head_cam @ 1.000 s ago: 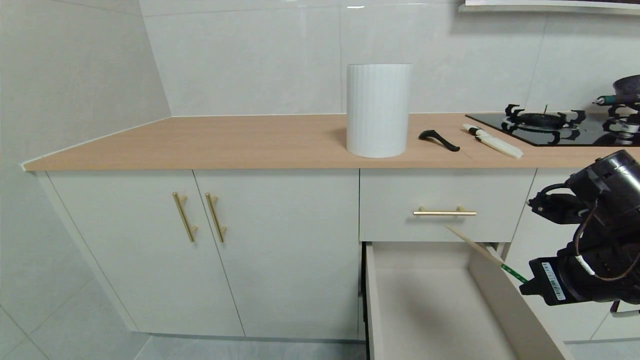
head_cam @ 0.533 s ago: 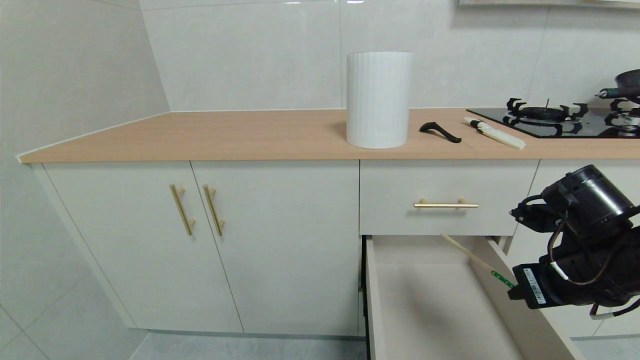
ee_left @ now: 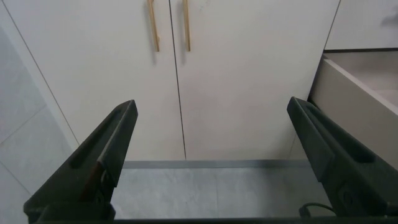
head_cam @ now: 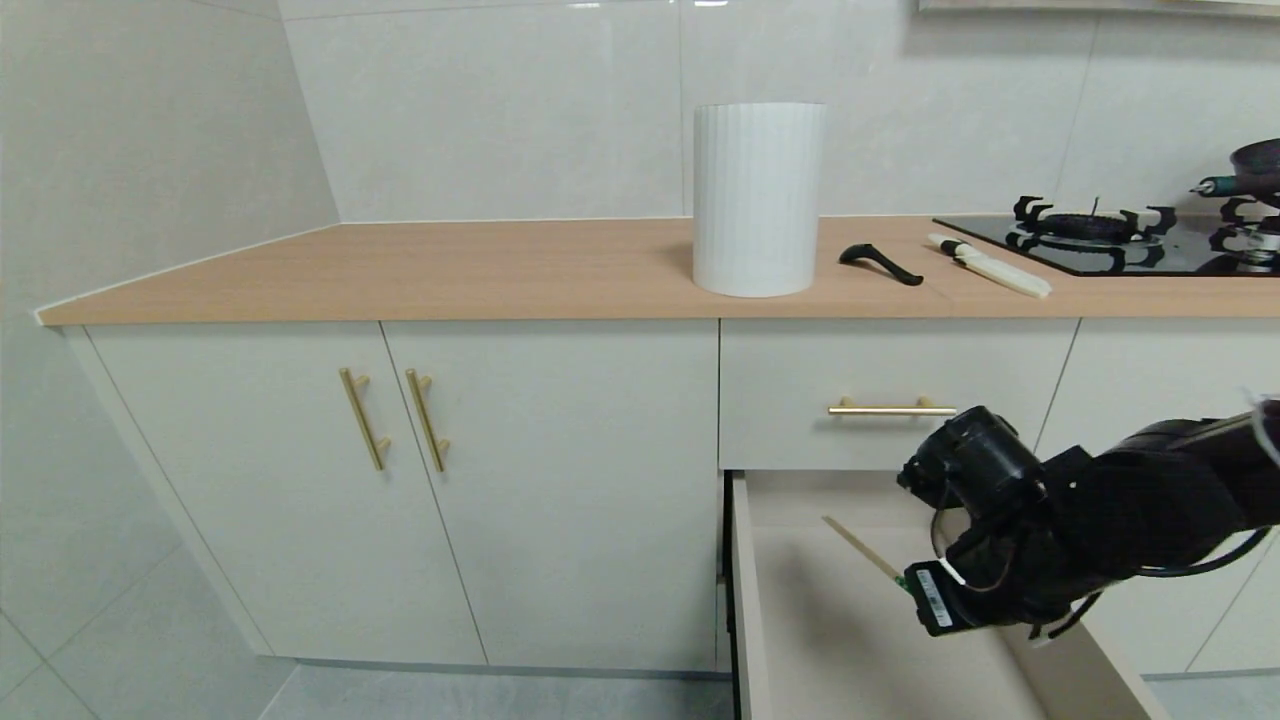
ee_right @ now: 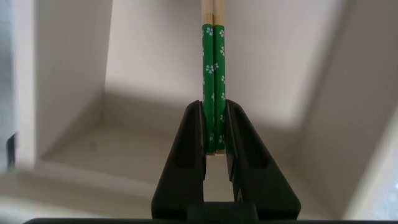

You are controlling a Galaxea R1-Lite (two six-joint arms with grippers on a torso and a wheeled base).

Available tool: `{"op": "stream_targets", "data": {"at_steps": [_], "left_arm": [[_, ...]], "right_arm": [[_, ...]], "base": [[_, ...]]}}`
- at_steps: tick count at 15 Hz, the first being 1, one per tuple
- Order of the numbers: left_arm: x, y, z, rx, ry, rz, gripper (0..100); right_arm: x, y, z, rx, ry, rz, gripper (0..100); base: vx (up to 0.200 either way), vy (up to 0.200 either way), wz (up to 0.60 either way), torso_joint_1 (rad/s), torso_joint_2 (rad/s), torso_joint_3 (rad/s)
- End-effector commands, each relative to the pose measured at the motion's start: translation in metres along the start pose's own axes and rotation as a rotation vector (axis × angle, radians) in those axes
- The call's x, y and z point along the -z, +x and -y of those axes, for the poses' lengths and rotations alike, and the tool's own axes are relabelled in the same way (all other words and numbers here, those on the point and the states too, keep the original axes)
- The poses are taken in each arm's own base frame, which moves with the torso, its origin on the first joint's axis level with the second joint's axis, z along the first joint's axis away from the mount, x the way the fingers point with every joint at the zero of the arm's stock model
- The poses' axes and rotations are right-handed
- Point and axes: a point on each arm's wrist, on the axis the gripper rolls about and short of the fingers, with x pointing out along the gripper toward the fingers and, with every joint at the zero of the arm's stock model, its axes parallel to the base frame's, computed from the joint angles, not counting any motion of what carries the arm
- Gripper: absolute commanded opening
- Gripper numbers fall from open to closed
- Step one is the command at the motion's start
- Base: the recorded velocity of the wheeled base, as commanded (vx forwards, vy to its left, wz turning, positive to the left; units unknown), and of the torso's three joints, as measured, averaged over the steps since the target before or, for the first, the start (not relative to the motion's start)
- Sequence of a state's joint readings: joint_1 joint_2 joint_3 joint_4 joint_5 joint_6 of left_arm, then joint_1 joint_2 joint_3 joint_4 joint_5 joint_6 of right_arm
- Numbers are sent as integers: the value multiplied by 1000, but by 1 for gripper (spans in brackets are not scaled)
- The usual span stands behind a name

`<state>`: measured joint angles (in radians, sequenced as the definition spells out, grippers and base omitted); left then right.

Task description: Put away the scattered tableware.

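A pale tiled wall backs a long wooden surface [head_cam: 450, 270] that runs over white cabinets. Beneath it, at about eight o'clock in the head view, two cabinet doors [head_cam: 400, 520] carry upright gold handles. At five o'clock an open drawer [head_cam: 748, 600] stands pulled out under a shut drawer front [head_cam: 800, 395] with a level gold handle. On the surface, near one o'clock, a white ribbed cylinder [head_cam: 757, 200] stands upright, and a black gas hob [head_cam: 1100, 245] is set in at two o'clock. The right pincer [ee_right: 214, 115] hangs over the open drawer's inside, clamped tight on a pair of chopsticks [head_cam: 862, 548] by their green patterned end. Their pale wooden tips slant toward ten o'clock from the grip, above the drawer floor; whether they touch it cannot be told. The left pincer [ee_left: 211, 143] is spread wide with nothing between its fingers, low before the cabinet doors and above the grey floor. At three o'clock of the cylinder a long cream utensil [head_cam: 990, 268] lies just beside the hob. Between it and the cylinder lies a small black curved utensil [head_cam: 878, 264], apart from both.
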<state>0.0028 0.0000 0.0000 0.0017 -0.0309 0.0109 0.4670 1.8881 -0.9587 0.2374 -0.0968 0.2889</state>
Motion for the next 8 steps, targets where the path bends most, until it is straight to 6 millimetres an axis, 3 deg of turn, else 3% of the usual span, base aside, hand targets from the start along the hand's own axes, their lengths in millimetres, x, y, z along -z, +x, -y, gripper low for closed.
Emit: {"op": "stream_targets", "data": {"at_steps": [1,3,8], "left_arm": [[0,0,0,0,0,0,100],[0,0,0,0,0,0,100],[0,0,0,0,0,0,100]], "right_arm": [[-16,58,-12,17,-15,-64,0],[-29,75,-18,13,-19,-78,0],[-25,109,-22,16,-21,-175,0]], "base": [[0,0,0,0,0,0],[0,0,0,0,0,0],[0,0,0,0,0,0]]}}
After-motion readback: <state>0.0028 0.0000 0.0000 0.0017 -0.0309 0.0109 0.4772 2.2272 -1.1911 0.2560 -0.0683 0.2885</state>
